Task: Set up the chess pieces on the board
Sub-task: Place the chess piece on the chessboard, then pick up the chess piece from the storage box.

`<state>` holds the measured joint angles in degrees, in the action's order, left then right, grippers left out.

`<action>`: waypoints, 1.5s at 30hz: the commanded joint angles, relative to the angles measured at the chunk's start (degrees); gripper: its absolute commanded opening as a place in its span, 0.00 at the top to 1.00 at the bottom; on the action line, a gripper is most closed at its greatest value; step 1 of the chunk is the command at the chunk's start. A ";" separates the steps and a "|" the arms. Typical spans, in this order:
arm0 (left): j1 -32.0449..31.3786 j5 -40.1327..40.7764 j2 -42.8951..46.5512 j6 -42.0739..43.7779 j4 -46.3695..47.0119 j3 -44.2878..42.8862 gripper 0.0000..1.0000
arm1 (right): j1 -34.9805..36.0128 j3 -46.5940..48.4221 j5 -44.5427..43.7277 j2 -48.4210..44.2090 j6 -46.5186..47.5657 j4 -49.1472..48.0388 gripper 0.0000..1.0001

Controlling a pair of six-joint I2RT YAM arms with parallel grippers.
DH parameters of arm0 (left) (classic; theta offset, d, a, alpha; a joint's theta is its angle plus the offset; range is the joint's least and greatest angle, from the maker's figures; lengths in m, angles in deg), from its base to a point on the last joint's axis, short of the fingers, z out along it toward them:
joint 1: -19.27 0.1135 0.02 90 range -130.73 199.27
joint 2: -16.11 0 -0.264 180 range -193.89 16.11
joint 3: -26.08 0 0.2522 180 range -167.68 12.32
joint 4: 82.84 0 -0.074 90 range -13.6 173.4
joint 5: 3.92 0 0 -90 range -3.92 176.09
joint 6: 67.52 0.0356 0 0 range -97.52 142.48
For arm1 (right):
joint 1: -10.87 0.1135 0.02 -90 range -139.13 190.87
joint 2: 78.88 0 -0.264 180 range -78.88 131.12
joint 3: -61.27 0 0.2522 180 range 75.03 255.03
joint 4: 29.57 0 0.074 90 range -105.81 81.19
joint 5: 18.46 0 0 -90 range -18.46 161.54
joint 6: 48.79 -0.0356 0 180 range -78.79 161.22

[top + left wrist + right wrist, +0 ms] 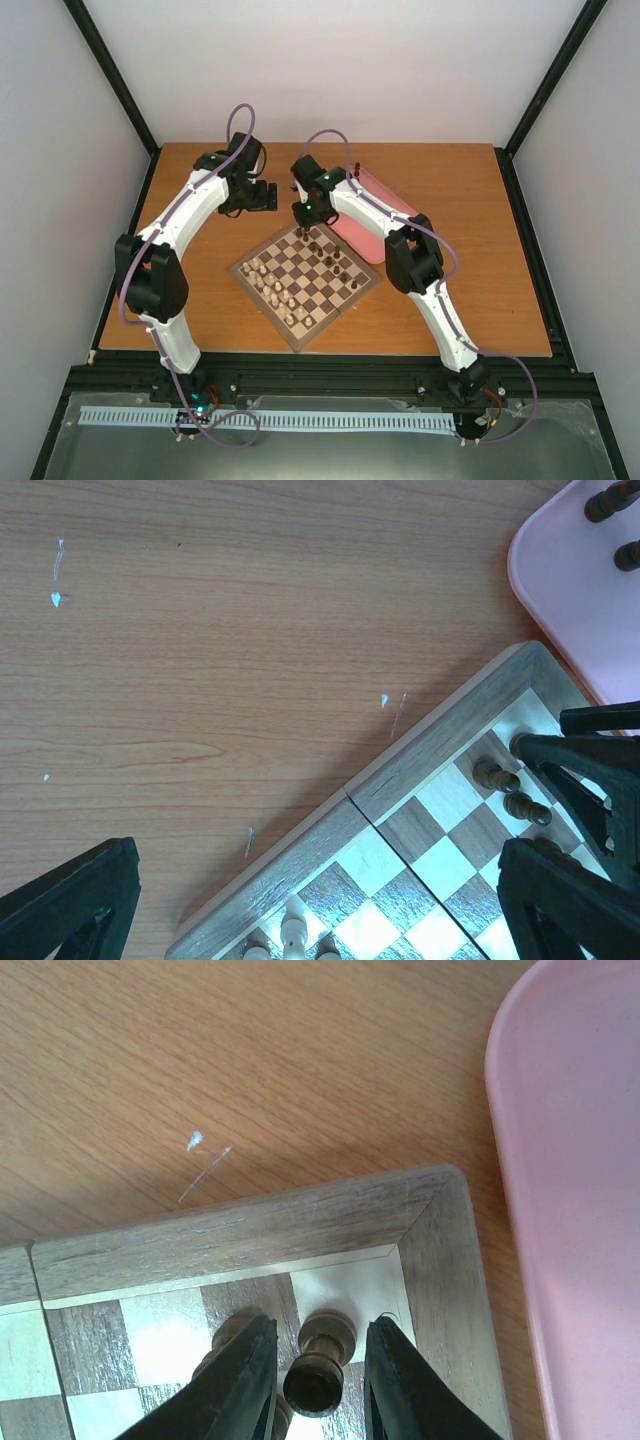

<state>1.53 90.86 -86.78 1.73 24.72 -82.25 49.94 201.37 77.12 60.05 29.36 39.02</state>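
The chessboard (345, 298) lies cornerwise at the table's middle. Several dark brown pieces (331, 256) stand along its far right side. My right gripper (304, 219) hangs over the far corner. In the right wrist view its jaws (318, 1360) are open on either side of a dark piece (322, 1378) that stands upright on the light corner square (355, 1290), with a gap on the right. Another dark piece (228, 1332) stands just to the left. My left gripper (262, 196) is wide open and empty above the bare table beside the board's far left edge (300, 855). Two dark pieces (607, 500) stand on the pink tray (565, 590).
The pink tray (368, 218) lies just right of the board's far corner, under the right arm. Cream pieces (276, 286) fill the board's near left side and show at the left wrist view's bottom (293, 932). The right gripper's fingers (585, 770) show there too.
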 commanded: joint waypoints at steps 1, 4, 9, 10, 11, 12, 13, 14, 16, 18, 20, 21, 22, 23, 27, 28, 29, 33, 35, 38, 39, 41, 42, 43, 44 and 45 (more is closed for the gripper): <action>0.17 0.25 1.79 0.03 -0.48 -1.85 0.00 | -0.05 1.92 -0.76 0.99 0.04 0.25 0.74; 0.24 0.23 1.73 0.18 -0.50 -1.94 0.00 | -0.02 2.26 -0.59 1.17 0.23 0.29 0.74; 0.16 0.17 1.64 0.03 -0.50 -1.94 0.00 | -0.09 2.47 -0.31 0.99 0.46 0.16 0.74; 0.20 0.13 1.64 0.13 -0.56 -1.94 0.00 | -0.11 2.63 -0.12 0.91 0.60 0.12 0.74; 0.15 0.14 1.64 0.13 -0.55 -1.94 0.00 | -0.13 2.95 0.17 0.70 0.67 0.04 0.74; 0.24 0.16 1.56 0.17 -0.50 -1.94 0.00 | -0.20 3.22 0.51 0.40 0.69 -0.14 0.74; 0.18 0.13 1.56 0.16 -0.53 -1.94 0.00 | -0.26 3.64 0.88 -0.03 0.77 -0.35 0.72; 0.14 0.14 1.55 0.11 -0.48 -1.94 0.00 | -0.30 4.13 1.18 -0.46 0.70 -0.54 0.70; 0.22 0.19 1.55 0.14 -0.55 -1.94 0.00 | -0.52 4.88 1.11 -1.44 0.70 -1.06 0.65; 0.19 0.14 1.53 0.13 -0.53 -1.94 0.00 | -0.93 5.61 0.81 -2.33 0.70 -1.22 0.60; 0.19 0.19 1.51 0.13 -0.50 -1.94 0.00 | -1.45 5.92 0.32 -3.10 0.63 -1.13 0.58; 0.21 0.15 1.44 0.14 -0.50 -1.94 0.00 | -1.62 5.86 -0.07 -3.36 0.64 -1.13 0.57; 0.23 0.11 1.45 0.17 -0.49 -1.94 0.00 | -1.89 5.92 -0.61 -3.46 0.60 -1.01 0.55; 0.27 0.07 1.46 0.18 -0.50 -1.94 0.00 | -2.16 6.00 -1.13 -3.47 0.61 -0.94 0.54; 0.17 -0.03 1.62 0.11 -0.53 -2.11 0.00 | -4.06 6.93 -4.08 -2.66 -0.86 0.43 0.52; 0.18 -0.01 1.68 0.17 -0.56 -2.11 0.00 | -4.70 7.25 -4.80 -2.47 -1.22 0.78 0.52; 0.17 0.02 1.72 0.15 -0.55 -2.03 0.00 | -5.60 7.59 -5.42 -2.08 -1.50 1.00 0.52; 0.19 -0.08 1.64 0.13 -0.60 -2.03 0.00 | -8.08 9.91 -6.43 0.30 -1.94 2.25 0.53; 0.17 -0.27 1.45 0.02 -0.58 -2.26 0.00 | -8.86 10.23 -6.37 1.46 -1.67 2.47 0.53; 0.16 -0.31 1.25 0.05 -0.89 -2.63 0.00 | -9.47 10.25 -6.94 2.86 -0.82 2.34 0.53; 0.23 -0.29 1.21 0.05 -0.92 -2.72 0.00 | -9.60 10.25 -6.86 3.31 -0.43 2.09 0.53; 0.16 -0.34 1.12 0.05 -0.96 -2.73 0.00 | -9.94 10.59 -6.44 4.03 0.06 1.43 0.52; 0.17 -0.32 1.04 0.04 -0.92 -2.65 0.00 | -10.10 10.93 -6.26 4.51 0.22 1.20 0.52; 0.20 -0.30 1.03 0.05 -1.00 -2.64 0.00 | -10.27 11.35 -6.03 4.90 0.44 1.10 0.52; 0.16 -0.29 0.95 0.03 -1.06 -2.64 0.00 | -10.44 11.76 -5.95 5.25 0.58 0.97 0.51; 0.17 -0.23 0.90 0.02 -1.05 -2.72 0.00 | -10.62 12.12 -5.88 5.66 0.75 0.96 0.50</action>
<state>1.53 90.77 -86.78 1.73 24.57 -82.57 39.51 211.10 71.14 63.59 28.88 40.09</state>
